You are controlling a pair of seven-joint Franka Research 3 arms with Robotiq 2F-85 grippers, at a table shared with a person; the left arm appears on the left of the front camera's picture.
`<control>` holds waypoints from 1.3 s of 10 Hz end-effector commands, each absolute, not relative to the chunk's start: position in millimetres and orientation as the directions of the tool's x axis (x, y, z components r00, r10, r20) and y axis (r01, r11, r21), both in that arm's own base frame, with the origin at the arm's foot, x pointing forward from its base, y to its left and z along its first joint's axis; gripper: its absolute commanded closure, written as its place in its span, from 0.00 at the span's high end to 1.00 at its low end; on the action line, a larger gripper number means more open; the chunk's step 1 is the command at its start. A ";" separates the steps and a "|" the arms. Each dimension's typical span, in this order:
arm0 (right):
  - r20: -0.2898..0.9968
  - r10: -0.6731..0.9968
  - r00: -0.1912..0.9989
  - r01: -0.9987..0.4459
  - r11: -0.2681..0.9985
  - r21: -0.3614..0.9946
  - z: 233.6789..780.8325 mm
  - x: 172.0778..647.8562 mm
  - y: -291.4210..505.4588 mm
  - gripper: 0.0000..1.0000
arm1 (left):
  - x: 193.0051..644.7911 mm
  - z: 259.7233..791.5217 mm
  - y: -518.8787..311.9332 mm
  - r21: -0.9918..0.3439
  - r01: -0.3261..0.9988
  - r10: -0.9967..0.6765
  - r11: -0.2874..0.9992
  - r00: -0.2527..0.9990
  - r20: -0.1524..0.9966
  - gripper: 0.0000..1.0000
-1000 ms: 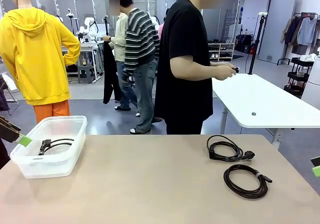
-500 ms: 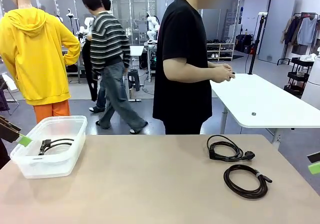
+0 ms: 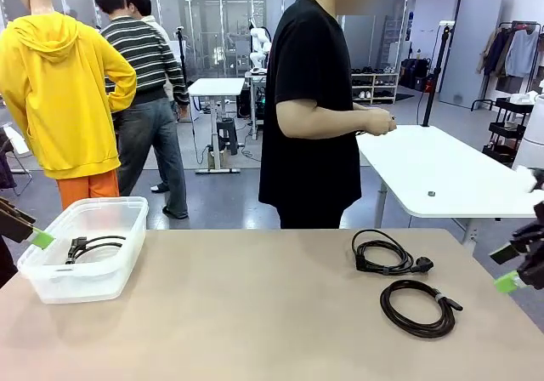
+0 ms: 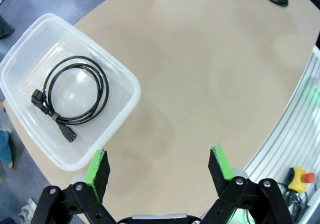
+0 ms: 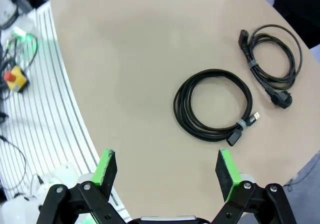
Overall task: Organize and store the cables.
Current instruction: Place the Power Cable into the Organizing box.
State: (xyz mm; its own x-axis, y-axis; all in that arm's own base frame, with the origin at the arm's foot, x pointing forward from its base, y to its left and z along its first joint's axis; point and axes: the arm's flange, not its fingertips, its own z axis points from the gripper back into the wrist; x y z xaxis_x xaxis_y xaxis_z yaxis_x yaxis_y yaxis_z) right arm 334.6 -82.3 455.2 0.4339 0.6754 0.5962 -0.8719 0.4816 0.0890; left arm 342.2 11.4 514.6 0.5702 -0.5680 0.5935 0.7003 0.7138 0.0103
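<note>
Right arm opens its approach: over the past second the right fingers [image 3: 508,281] have swung in from the margin of the table [image 3: 255,313], where a moment ago only a green tip showed; they stand spread wide and hold nothing. The thicker cable [image 5: 179,106], a black coil cinched by a pale band, lies flat just ahead of them and slightly toward one finger; the thinner cable [image 5: 251,64], with its plug end trailing, rests beyond it and well apart from both fingers.

The left fingers [image 4: 97,166] have not stirred; they too gape wide and empty, with the clear bin [image 4: 136,90] ahead and off to one finger's side, a coiled cable [image 4: 55,118] already lying inside it.

The person [image 3: 310,100] stands past the far side of the table, hands together at the waist and clear of the cables.

By this reading one cable is stored and two remain; the right arm's advance suggests the banded coil is next, though no contact has been made.
</note>
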 end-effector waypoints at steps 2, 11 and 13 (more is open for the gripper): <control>0.408 0.859 0.308 -0.942 0.336 0.005 476.9 400.4 -47.6 1.00 | 342.5 514.3 10.8 0.014 0.696 -0.568 0.718 0.575 0.589 1.00; 0.148 0.959 0.241 -0.970 0.242 0.014 401.6 592.9 54.1 1.00 | 342.5 514.3 10.8 0.014 0.696 -0.568 0.718 0.575 0.589 1.00; 0.141 0.960 0.243 -0.970 0.241 0.032 374.1 611.7 56.0 1.00 | 342.5 514.3 10.8 0.014 0.696 -0.568 0.718 0.575 0.589 1.00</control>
